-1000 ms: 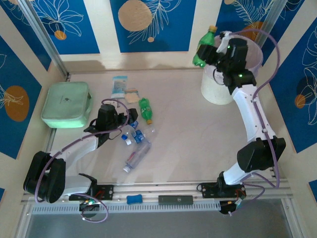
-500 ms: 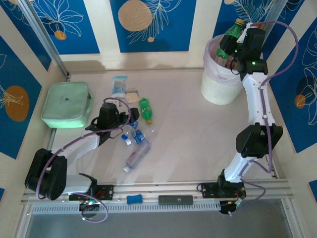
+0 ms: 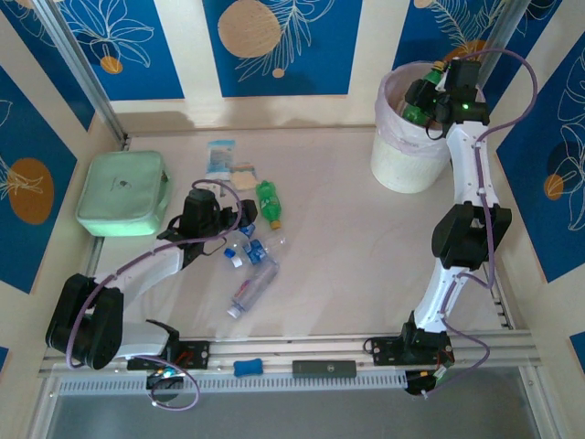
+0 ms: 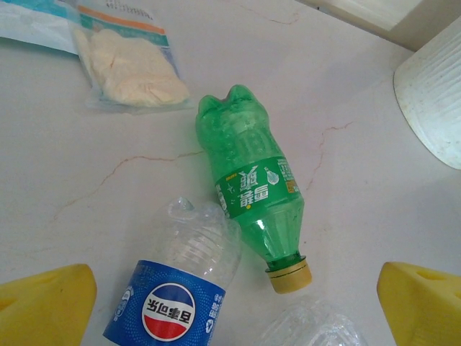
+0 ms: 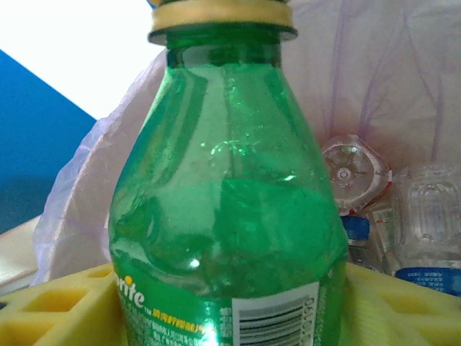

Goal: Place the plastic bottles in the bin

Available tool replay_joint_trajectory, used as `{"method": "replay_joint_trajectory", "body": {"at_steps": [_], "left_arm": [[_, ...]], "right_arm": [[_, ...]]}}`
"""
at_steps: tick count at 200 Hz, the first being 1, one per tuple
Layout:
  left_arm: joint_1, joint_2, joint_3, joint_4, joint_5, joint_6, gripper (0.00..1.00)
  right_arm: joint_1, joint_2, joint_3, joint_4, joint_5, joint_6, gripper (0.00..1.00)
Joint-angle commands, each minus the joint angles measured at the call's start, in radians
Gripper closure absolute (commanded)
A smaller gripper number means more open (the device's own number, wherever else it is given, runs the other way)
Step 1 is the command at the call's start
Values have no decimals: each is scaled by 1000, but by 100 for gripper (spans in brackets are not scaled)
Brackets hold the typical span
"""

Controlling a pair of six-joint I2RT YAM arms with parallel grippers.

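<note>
While the right gripper (image 3: pixel 431 94) hangs over the bin (image 3: pixel 400 169), a green bottle (image 5: pixel 230 216) sits between its jaws; whether they are clamped or slack cannot be told. Step in hand: drop-off. The left gripper (image 4: pixel 230 310), jaws wide apart, hovers over loose bottles (image 4: pixel 252 187) on the surface (image 3: pixel 366 256). Next move: descend and close.

The bin (image 3: pixel 402 169), a round cream-white bucket lined with a pale pink bag, stands upright at the far right of the worktop (image 3: pixel 352 251). Clear blue-labelled bottles (image 5: pixel 426 223) lie inside it. A yellow-capped green bottle (image 5: pixel 229 216) is over its mouth. A second green bottle (image 4: pixel 252 184) lies on its side mid-worktop, touching a clear bottle (image 4: pixel 189 277). A crushed clear one (image 3: pixel 253 288) lies nearby.
</note>
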Motion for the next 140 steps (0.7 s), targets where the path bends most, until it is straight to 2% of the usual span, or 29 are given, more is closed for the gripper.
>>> {"method": "replay_joint_trajectory", "body": {"at_steps": [1, 29, 52, 73, 110, 140], "left_arm": [[-11, -12, 26, -14, 6, 18, 0], [-12, -5, 32, -11, 11, 18, 0], [-17, -2, 41, -13, 11, 19, 0], [-21, -1, 53, -20, 11, 23, 0], [-32, -11, 79, -77, 9, 43, 0], [-42, -42, 102, -165, 5, 77, 0]], "right_arm": [[-2, -22, 55, -27, -25, 1, 27], [4, -70, 55, -23, -25, -4, 19], [21, -149, -11, 29, -33, -6, 14], [51, -237, -113, 104, -31, -15, 8], [129, -403, -355, 256, -93, 10, 5], [255, -514, -581, 376, -107, 16, 0]]}}
